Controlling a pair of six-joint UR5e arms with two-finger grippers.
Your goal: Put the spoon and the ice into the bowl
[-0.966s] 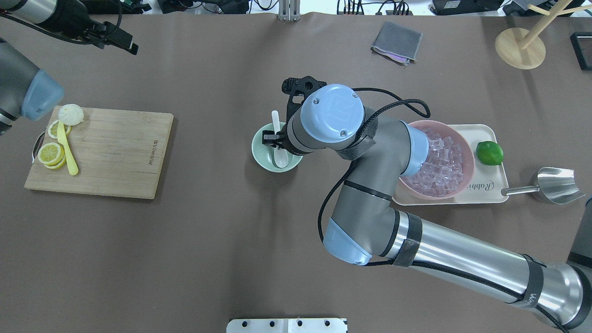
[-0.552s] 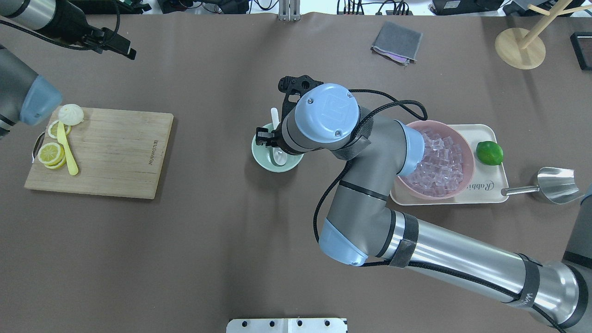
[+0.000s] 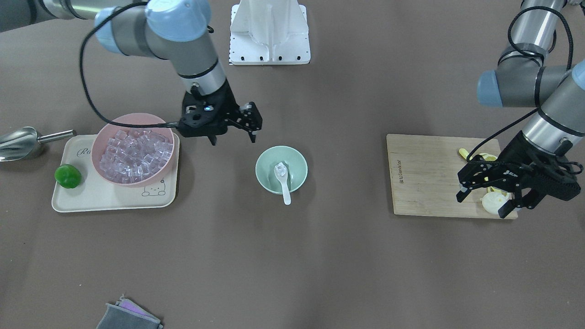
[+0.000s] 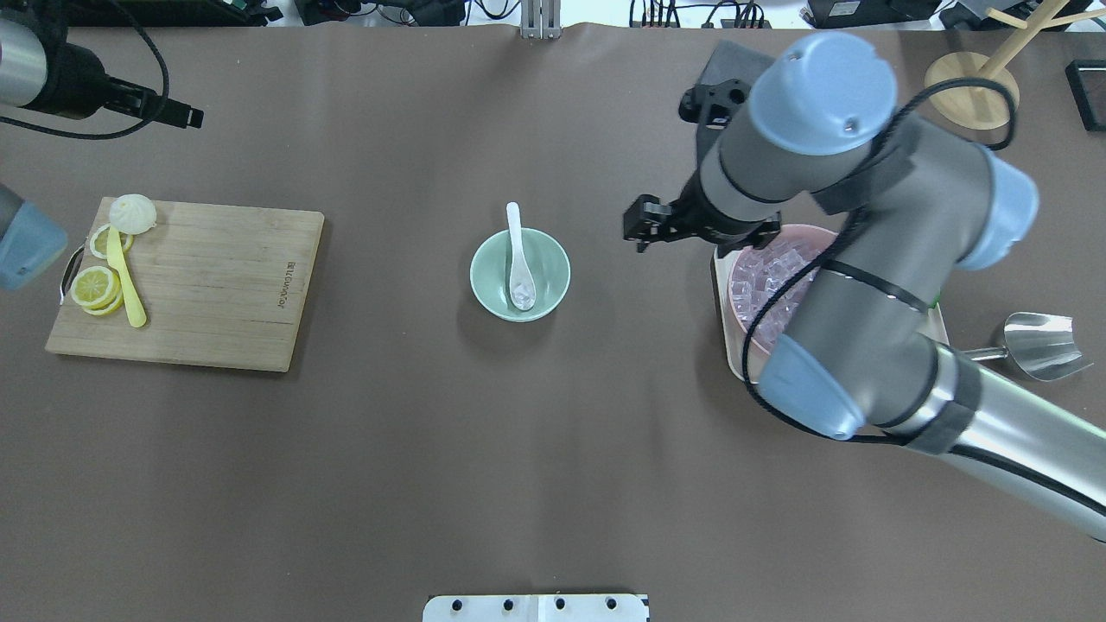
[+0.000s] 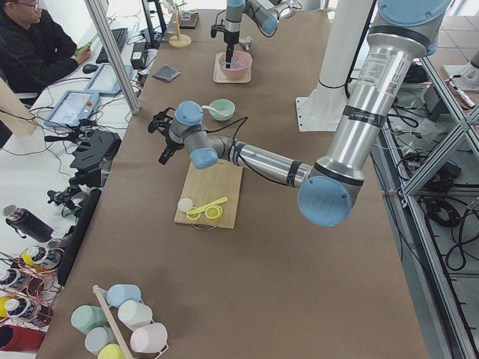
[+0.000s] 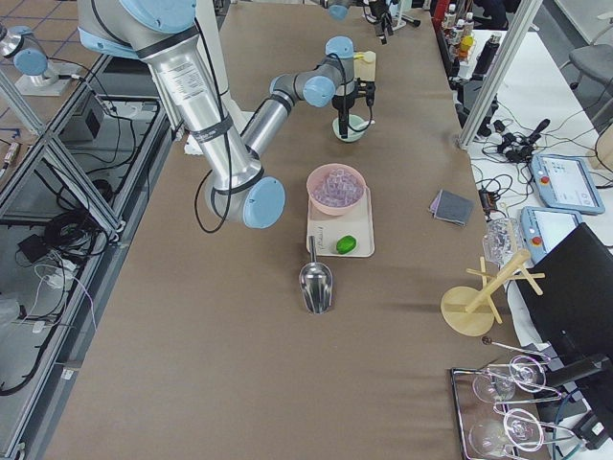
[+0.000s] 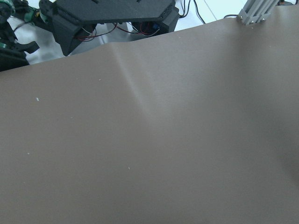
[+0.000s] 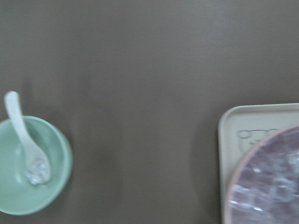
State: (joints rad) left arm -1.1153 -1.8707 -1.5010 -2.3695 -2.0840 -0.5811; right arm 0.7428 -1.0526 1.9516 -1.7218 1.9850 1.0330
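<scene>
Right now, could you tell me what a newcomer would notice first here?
The mint-green bowl stands in the middle of the table, with the white spoon resting in it and ice in its scoop. The right gripper hovers open between it and the pink bowl of ice cubes.

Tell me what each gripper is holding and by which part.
Nothing is held. The right gripper and the left gripper are both open and empty; the spoon lies free in the bowl, ice on its scoop.

Left end: wooden cutting board (image 4: pixel 207 285), with lemon slices (image 4: pixel 93 287) and a yellow utensil (image 4: pixel 127 285) lying on it. Right end: cream tray (image 3: pixel 100 198) carrying pink bowl (image 3: pixel 132 115), lime (image 3: pixel 68 176) just beside it. Steel scoop (image 4: pixel 1041 345) lies right of tray. Grey cloth (image 3: pixel 130 316) on far side.
</scene>
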